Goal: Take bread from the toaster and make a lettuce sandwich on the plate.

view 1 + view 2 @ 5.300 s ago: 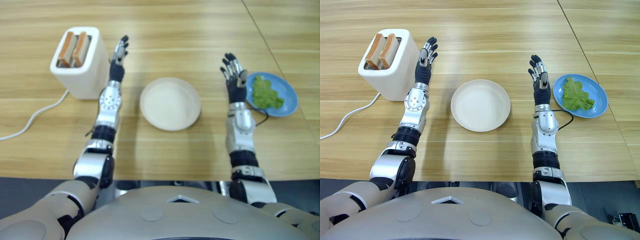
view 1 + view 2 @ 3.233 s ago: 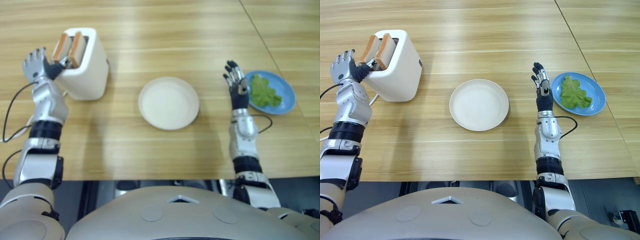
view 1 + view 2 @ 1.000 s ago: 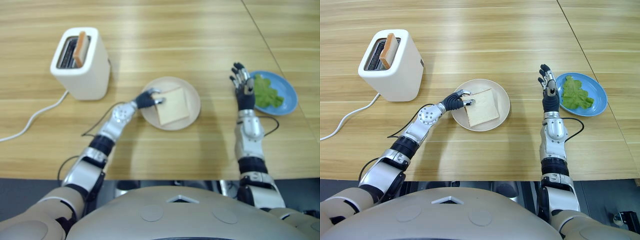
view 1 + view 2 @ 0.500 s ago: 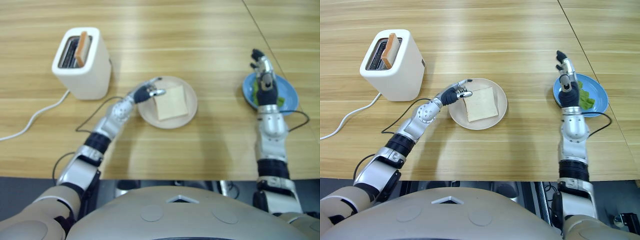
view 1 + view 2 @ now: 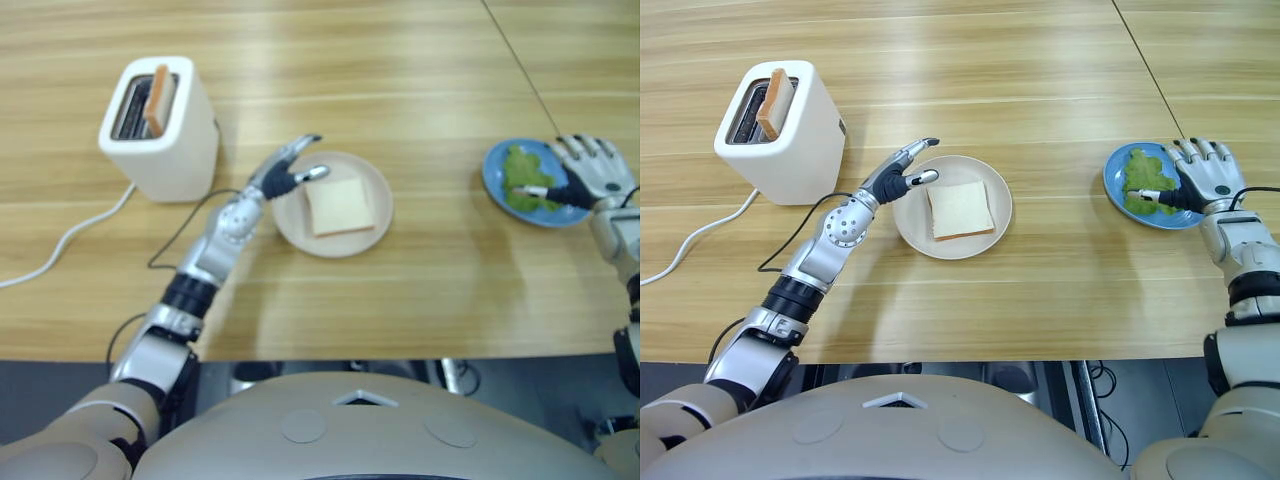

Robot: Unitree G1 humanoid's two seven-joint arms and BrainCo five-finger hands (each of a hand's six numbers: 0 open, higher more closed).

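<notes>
Sitting bread slice (image 5: 960,210): flat on the cream plate (image 5: 952,252), mid tabletop (image 5: 1040,90).
Lettuce (image 5: 1137,180): on the blue dish (image 5: 1110,178), at the right robot hand (image 5: 1205,175), which is spread and pinching nothing.
Left robot hand (image 5: 898,178): spread, beside the plate's rim.
Risk: a shallow pinch may tear the leaf or drag the dish.
Second slice (image 5: 773,100): upright in the toaster (image 5: 790,140).

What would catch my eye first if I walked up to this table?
Probably the pale slice of bread lying flat on the cream plate mid-table, with the robot's left hand open at the plate's left edge. Next comes the green lettuce on a blue plate at the right, where the right hand hovers, thumb pointing at the leaves. At the far left, a white toaster holds another slice.
</notes>
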